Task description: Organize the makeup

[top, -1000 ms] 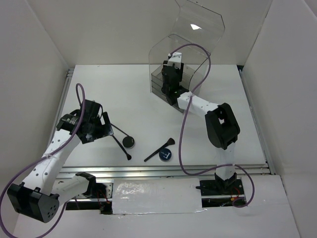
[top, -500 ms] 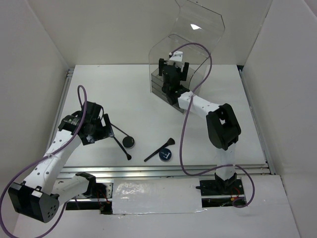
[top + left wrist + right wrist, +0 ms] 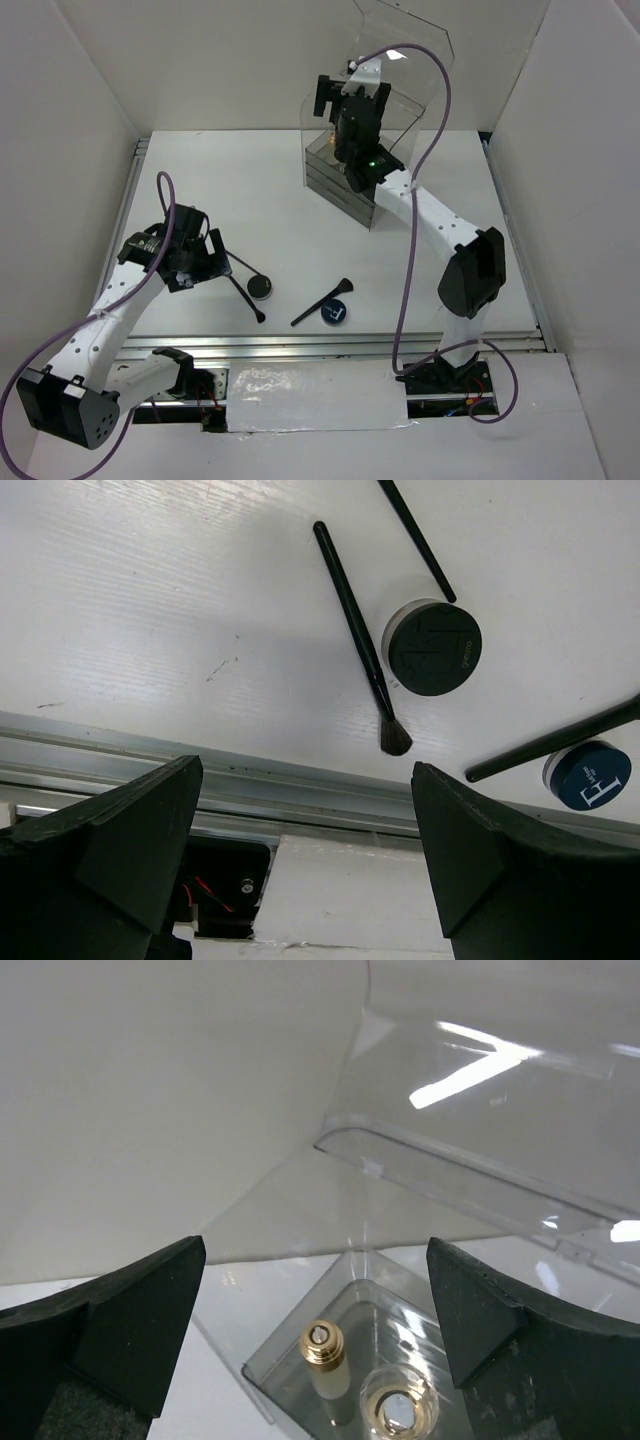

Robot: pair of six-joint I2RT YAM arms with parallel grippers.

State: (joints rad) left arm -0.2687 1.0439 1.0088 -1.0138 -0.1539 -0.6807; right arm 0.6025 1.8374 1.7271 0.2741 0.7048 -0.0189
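My left gripper (image 3: 213, 258) is open and empty, hovering over the left table near the brushes. In its wrist view (image 3: 310, 880) a thin black brush (image 3: 352, 615) lies beside a round dark jar (image 3: 432, 648), with a second brush (image 3: 415, 535) above it. A third brush (image 3: 560, 742) rests by a blue-lidded jar (image 3: 588, 775). My right gripper (image 3: 352, 95) is open and empty above the clear acrylic box (image 3: 340, 180). Its wrist view (image 3: 315, 1325) shows the cream tube with gold collar (image 3: 326, 1358) and the gold lipstick (image 3: 400, 1412) standing upright in the box's top compartment.
The box's clear lid (image 3: 400, 50) stands open behind my right gripper. White walls close in the table on three sides. A metal rail (image 3: 330, 345) runs along the near edge, also in the left wrist view (image 3: 300, 780).
My right gripper opened inside the box and rose up out of it, leaving the items in the compartment. My left arm shifted only slightly.
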